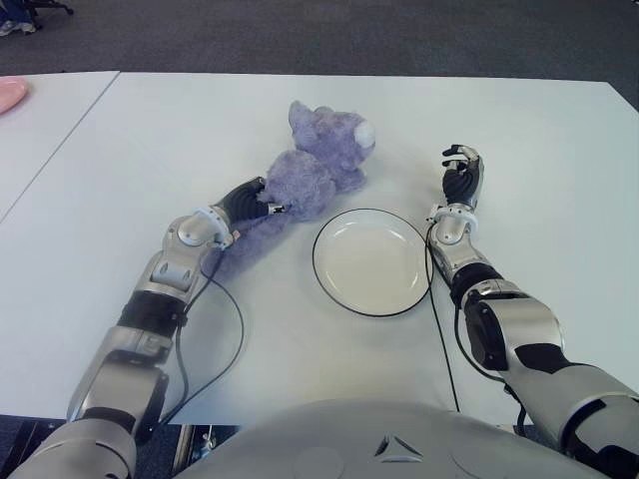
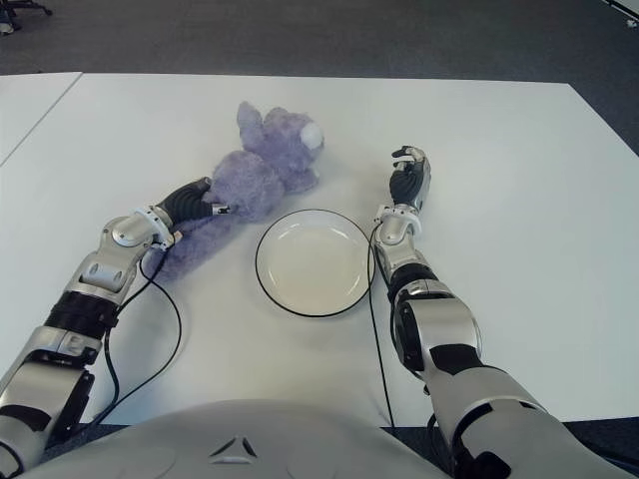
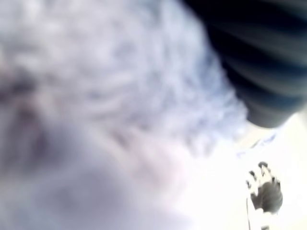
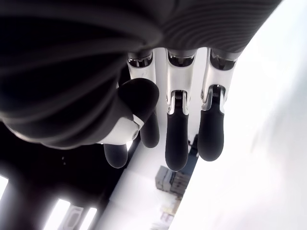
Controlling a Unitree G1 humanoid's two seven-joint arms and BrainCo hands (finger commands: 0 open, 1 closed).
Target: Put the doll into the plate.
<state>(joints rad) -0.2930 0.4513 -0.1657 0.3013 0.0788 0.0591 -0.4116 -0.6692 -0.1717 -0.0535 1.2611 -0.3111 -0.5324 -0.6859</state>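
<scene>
The surface (image 1: 150,140) was a wide white tabletop, smooth and matte, and a second white table (image 1: 40,130) stood just beside it on the robot's left, with a narrow seam between them. On that second table a pink plate (image 1: 10,95) showed only partly at the edge of the view. Beyond the tables lay a dark grey carpet floor (image 1: 349,35).

The doll (image 1: 315,165) was a purple plush animal with fuzzy, curly fur and a small white muzzle. It lay on the surface behind and to the left of the plate (image 1: 372,261), close to its rim but outside it. The plate was round, shallow and cream-white, with a thin dark line around its rim, and nothing lay in it.

The left robot hand (image 1: 250,203) was closed on the fur of the doll's body from the left side, gripping it; the left wrist view was filled with the fur. The right robot hand (image 2: 408,185) showed just to the right of the plate, its black and silver fingers (image 4: 176,139) loosely extended and holding nothing. A thin black cable (image 1: 235,329) curved over the surface beside the left arm.
</scene>
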